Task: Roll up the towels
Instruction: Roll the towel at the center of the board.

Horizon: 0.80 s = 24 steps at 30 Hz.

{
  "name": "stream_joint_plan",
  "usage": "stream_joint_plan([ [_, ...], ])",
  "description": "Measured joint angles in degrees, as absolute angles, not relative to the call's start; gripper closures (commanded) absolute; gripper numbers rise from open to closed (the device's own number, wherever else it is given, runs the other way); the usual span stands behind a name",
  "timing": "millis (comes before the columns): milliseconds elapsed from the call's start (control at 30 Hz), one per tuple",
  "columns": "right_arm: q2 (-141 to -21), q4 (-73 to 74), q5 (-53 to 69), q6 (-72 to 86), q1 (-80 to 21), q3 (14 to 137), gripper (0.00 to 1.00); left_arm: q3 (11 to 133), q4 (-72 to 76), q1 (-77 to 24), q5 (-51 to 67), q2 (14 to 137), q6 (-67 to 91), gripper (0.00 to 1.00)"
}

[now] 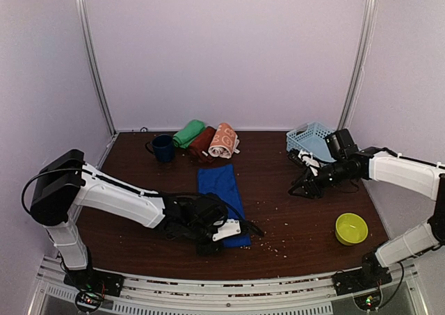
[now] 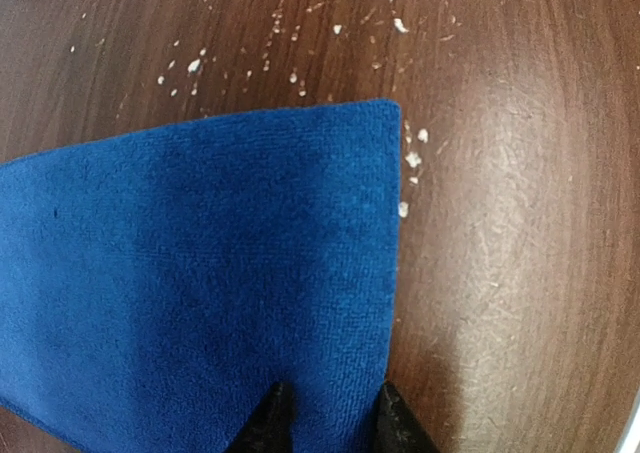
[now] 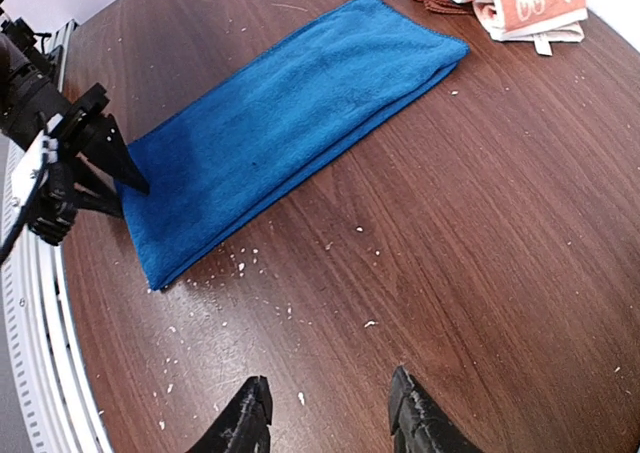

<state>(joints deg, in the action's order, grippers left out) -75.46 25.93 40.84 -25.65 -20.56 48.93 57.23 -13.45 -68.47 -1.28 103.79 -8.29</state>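
A royal blue towel (image 1: 221, 193) lies flat and folded in the middle of the table, also seen as the blue towel (image 2: 200, 273) and the blue towel (image 3: 290, 113). My left gripper (image 1: 224, 231) is low over its near end, open, with one fingertip (image 2: 270, 418) on the cloth and the other at its right edge. In the right wrist view the left gripper (image 3: 100, 158) touches that end. Three rolled towels lie at the back: green (image 1: 188, 133), dark maroon (image 1: 202, 144), and orange with white print (image 1: 224, 140). My right gripper (image 3: 330, 413) hangs open over bare wood right of the blue towel.
A navy mug (image 1: 163, 148) stands left of the rolled towels. A pale blue basket (image 1: 311, 138) sits at the back right behind the right arm. A yellow-green bowl (image 1: 351, 228) is at the front right. White crumbs are scattered on the wood near the blue towel.
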Motion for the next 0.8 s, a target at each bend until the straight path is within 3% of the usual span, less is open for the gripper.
stream_joint_plan([
  [133,-75.5,30.2,41.6,-27.5,-20.6,52.4,0.58,59.2,-13.8,-68.5,-2.4,105.5,-7.8,0.92],
  [233,-74.5,34.0,42.9,-28.4,-20.6,56.5,0.57,61.6,-14.9,-68.3,-1.9,107.0,-7.2,0.99],
  [500,-62.9,42.2,49.1,-36.7,-26.7,59.8,0.59,64.0,-17.8,-60.5,19.7,108.1,-0.6,1.00],
  [800,-65.9,47.1,45.0,-40.6,-41.8,54.7,0.66,64.2,-14.3,-54.9,46.5,115.3,11.7,1.00],
])
